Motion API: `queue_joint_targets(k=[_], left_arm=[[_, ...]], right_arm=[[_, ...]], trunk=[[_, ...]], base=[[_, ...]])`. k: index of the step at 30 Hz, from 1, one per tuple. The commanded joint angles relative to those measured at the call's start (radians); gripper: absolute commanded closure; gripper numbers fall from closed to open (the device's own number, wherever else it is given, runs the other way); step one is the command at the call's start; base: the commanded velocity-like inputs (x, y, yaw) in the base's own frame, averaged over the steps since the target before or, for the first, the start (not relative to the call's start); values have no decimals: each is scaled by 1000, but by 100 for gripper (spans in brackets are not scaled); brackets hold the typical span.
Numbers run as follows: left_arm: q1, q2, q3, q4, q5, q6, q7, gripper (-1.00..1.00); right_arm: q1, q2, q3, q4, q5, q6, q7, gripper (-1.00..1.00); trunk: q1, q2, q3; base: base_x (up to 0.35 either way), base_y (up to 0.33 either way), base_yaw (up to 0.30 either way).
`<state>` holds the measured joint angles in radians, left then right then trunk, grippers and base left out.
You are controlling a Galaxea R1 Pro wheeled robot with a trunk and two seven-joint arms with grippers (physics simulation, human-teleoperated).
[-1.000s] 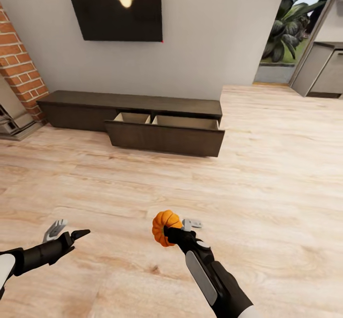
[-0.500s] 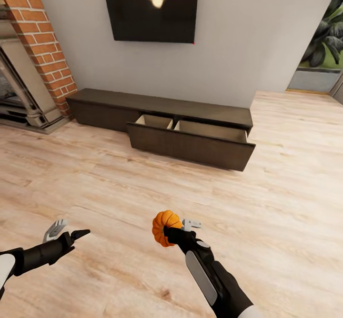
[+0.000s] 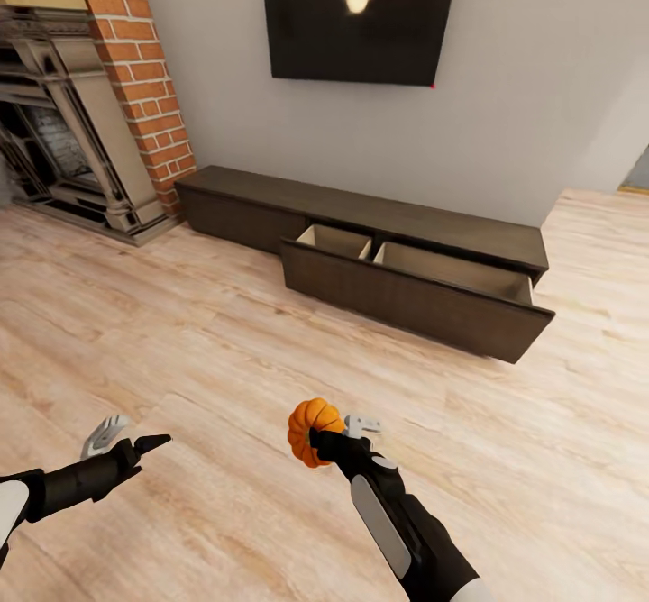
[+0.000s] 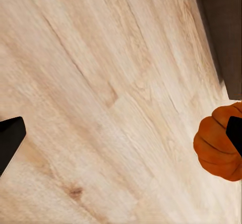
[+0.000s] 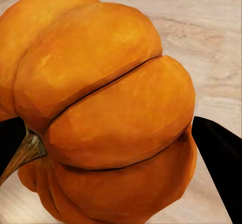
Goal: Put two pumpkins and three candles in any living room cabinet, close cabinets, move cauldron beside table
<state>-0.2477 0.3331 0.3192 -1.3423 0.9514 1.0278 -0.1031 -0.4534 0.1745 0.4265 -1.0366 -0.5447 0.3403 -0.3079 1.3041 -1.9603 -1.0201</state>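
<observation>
1 pumpkin (image 3: pixel 315 430) is held clamped in the right gripper (image 3: pixel 335 433), carried low over the wooden floor (image 3: pixel 180 332) in the near centre of the head view. In the right wrist view the pumpkin (image 5: pixel 101 108) is seen close up, its stem (image 5: pixel 22 153) pointing sideways. The left gripper (image 3: pixel 126 435) is spread wide and holds nothing.

The cabinet (image 3: pixel 361 241) stands against the far wall, well apart from the pumpkin. 1 drawer (image 3: pixel 415 300) is pulled out towards the right end, and 2 pale compartments are exposed.

The step in hand is judged to be the approach. The base is best brought square to the open drawer, near enough for the right arm to reach past the drawer front. The pumpkin is then to be lowered into 1 compartment and released only when it is close to the drawer bottom, so that rolling is limited. Contact between the arm and the drawer front is to be avoided.
</observation>
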Motion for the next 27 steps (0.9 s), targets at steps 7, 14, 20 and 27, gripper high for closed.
queue_joint_targets(k=[7,14,20,27], left_arm=[[-1,0,1,0,-10,5,-10,-100],[-1,0,1,0,-10,5,-10,-100],[-1,0,1,0,-10,5,-10,-100],[-1,0,1,0,-10,5,-10,-100]], right_arm=[[-1,0,1,-2,-9,2,-8,100],[-1,0,19,-2,-8,2,-8,100],[-1,0,29,-2,-8,2,-8,100],[-1,0,29,-2,-8,2,-8,100]], trunk=[[0,0,-1],[0,0,-1],[0,0,-1],[0,0,-1]], base=[[331,2,290],[330,75,290],[330,92,290],[330,92,290]])
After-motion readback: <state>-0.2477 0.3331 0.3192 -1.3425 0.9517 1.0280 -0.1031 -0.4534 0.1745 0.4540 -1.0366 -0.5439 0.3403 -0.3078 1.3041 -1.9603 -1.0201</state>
